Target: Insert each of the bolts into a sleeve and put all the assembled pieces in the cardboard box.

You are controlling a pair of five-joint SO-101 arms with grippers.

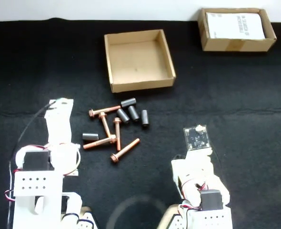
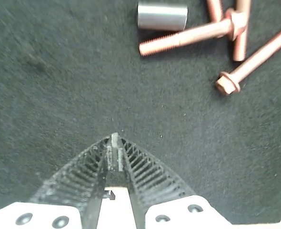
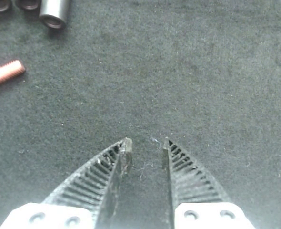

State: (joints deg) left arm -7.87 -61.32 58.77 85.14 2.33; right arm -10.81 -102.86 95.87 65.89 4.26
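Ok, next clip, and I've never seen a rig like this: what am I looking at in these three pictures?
Two small robot arms sit side by side at a black table. The wide picture looks down from above, showing the left arm and right arm. The other two come from a camera on each wrist, looking past its claw. The left claw is shut, the right claw slightly open; neither holds anything. Between the arms lie five copper bolts and five dark sleeves, none assembled. Beyond them stands an open box; a second box holding paper sits farther right.
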